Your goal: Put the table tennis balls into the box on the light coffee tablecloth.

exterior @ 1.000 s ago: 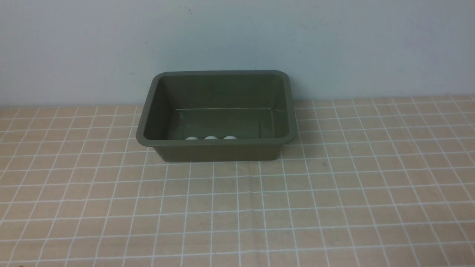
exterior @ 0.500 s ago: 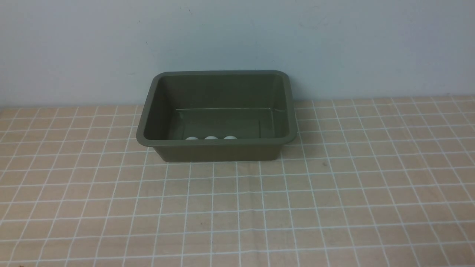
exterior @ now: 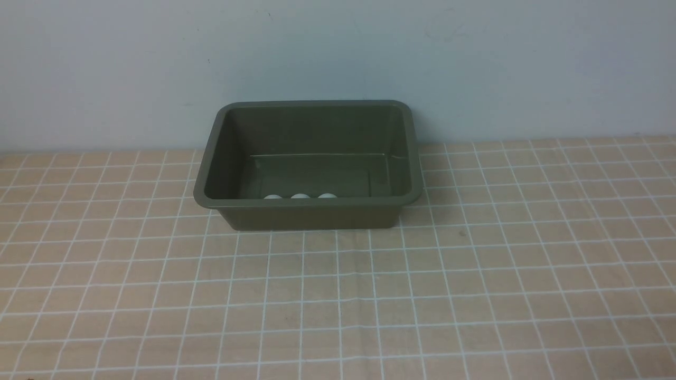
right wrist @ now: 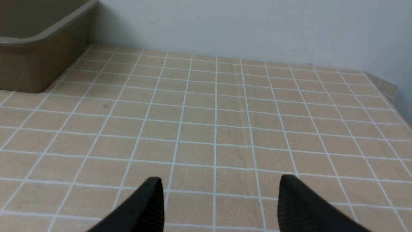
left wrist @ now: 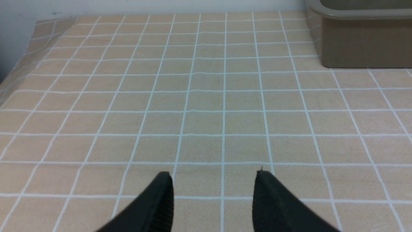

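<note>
- The light coffee tablecloth (exterior: 475,295) covers the tabletop; no ball shows loose on it in any view.
- The box (exterior: 311,216) stands near the tabletop's far edge, about midway along it. Its plastic walls look stiff.
- Left hand (left wrist: 213,190) and right hand (right wrist: 219,196) hover low over bare cloth, each spread apart and empty.
- Three table tennis balls (exterior: 300,196) sit in a row against the box's near wall; a fourth may be hidden there. They are probably light, smooth and prone to rolling, so a hand would best pinch one gently across its middle.
</note>
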